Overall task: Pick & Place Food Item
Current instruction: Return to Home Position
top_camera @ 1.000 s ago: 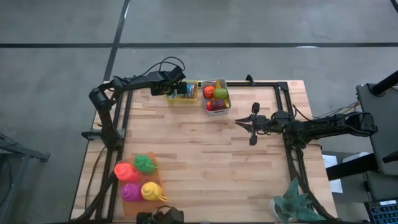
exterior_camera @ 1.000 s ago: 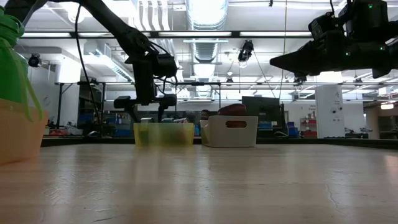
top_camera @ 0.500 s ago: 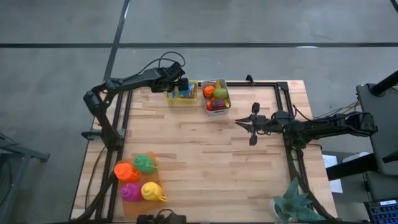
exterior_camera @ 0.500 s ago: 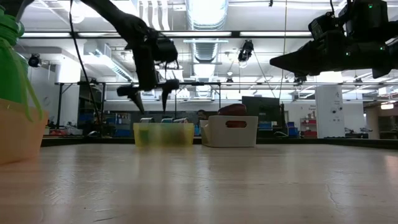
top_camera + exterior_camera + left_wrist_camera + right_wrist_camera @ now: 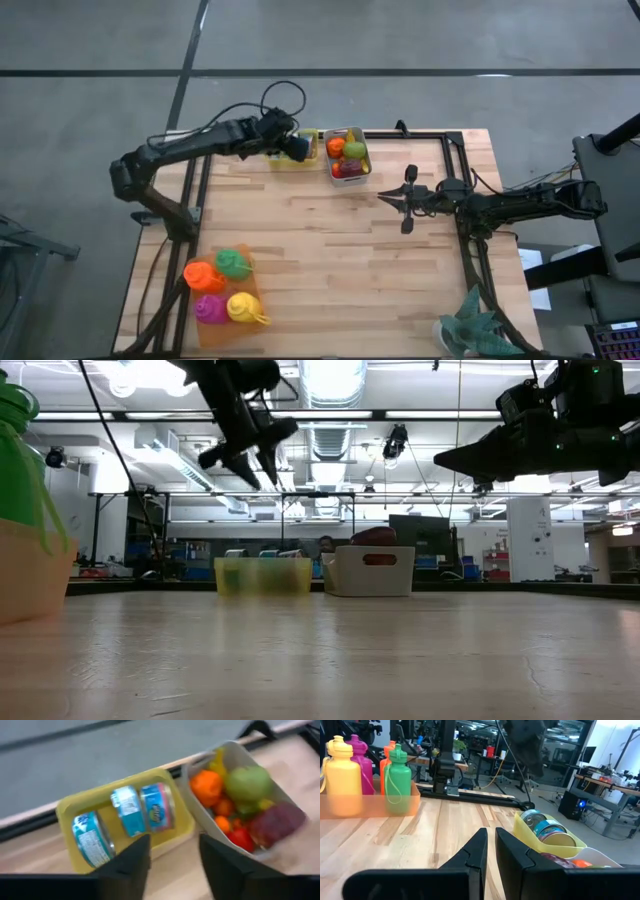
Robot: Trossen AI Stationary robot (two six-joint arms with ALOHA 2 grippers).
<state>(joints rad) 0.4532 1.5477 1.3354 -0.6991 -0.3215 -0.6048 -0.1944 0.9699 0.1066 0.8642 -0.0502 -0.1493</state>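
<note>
Fingers (image 5: 125,865) of left gripper (image 5: 242,460) spread, empty, high over yellow bin (image 5: 263,575) at table's (image 5: 350,270) far edge | right gripper (image 5: 385,199) clenched, empty, toward right edge

dark jointed left arm (image 5: 190,143) trailing a looping black cable (image 5: 284,84), matching right arm (image 5: 520,205), tapered black right hand (image 5: 385,198)

Three tuna cans (image 5: 129,811), one yellow bin (image 5: 263,576), one white bin (image 5: 372,572), four bottles (image 5: 233,264).

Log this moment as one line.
left gripper: open, above yellow bin | tuna cans: three, in bin | right gripper: shut, hovering over table
</note>
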